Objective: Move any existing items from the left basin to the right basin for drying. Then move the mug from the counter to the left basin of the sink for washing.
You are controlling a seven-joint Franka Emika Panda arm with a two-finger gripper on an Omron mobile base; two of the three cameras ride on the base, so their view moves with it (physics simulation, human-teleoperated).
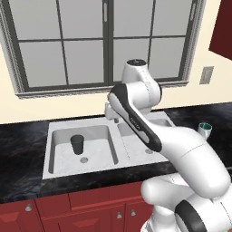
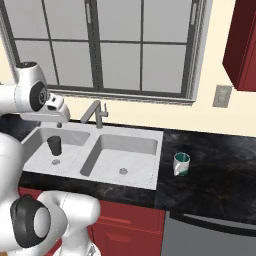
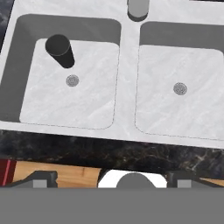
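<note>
Here your gripper hangs high over the sink, jaws spread wide and empty, the dark grey tumbler upright in the left basin well below

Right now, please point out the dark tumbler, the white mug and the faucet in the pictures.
dark tumbler [image 1: 77, 143], left base view, on its side wall.
white mug [image 2: 181, 164], right base view, on its outer wall.
faucet [image 2: 95, 114], right base view, on its spout, near the upright.

Home kitchen: dbl-basin sink w/ faucet, black counter, red cabinets, window.
</note>
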